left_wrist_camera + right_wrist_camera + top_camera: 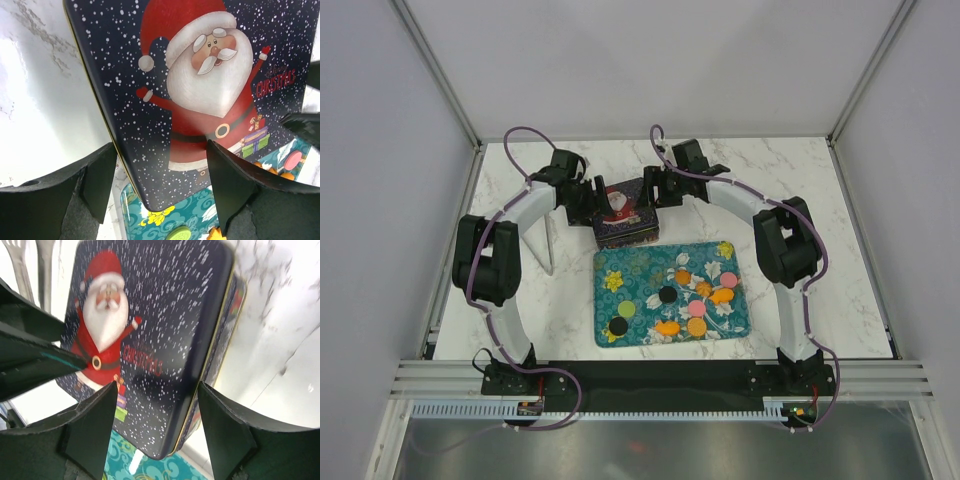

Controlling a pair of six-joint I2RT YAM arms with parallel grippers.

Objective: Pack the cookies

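We judge the tin-opening step in hand: left gripper (161,147) and right gripper (157,385) hang spread over the lidded Santa tin (625,213), the cookies (697,326) lie outside both jaws on the tray (620,262), and next the lid needs gripping.

You've got the cookies (696,326) lying flat on the teal tray (638,265) — small round discs, loose. Most are orange, gathered toward the tray's 3 o'clock side with two pink ones among them. One black disc sits near the centre — another black and a green lie toward 8 o'clock.
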